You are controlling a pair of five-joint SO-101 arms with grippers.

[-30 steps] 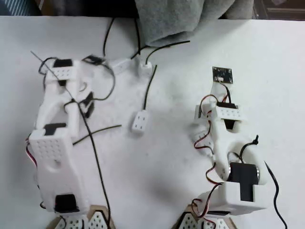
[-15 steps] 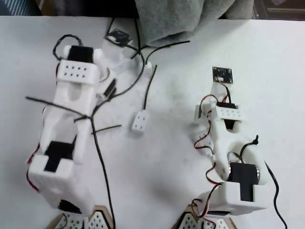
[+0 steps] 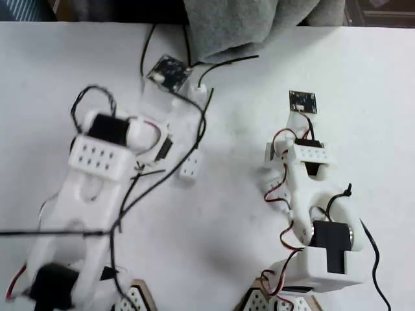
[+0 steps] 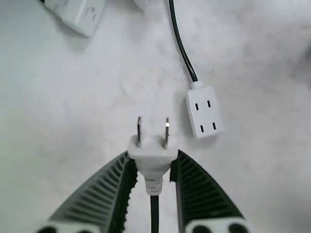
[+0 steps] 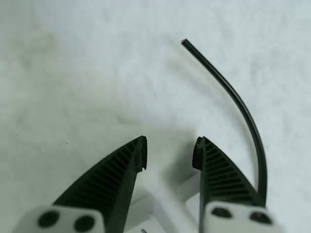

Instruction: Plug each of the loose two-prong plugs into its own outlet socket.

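My left gripper (image 4: 151, 167) is shut on a white two-prong plug (image 4: 151, 153), its prongs pointing away over the bare tabletop. Just beside the plug lies a white outlet socket (image 4: 204, 112) on a black cord, apart from the prongs. A second white socket block (image 4: 80, 12) lies farther off. From above, the left gripper (image 3: 162, 148) hangs next to the middle socket (image 3: 190, 165). The right gripper (image 5: 169, 154) stands open above the table with nothing between its fingers, and a loose black cable end (image 5: 184, 42) lies ahead of it.
A grey cloth (image 3: 246, 26) hangs over the table's back edge. Another white connector (image 3: 198, 92) and several black cords cross the back middle. The right arm (image 3: 305, 194) sits folded at the right. A black cord trails across the left arm.
The left arm has swung from the left side of the table toward the middle socket, carrying the plug and its cord. The right arm has not moved.
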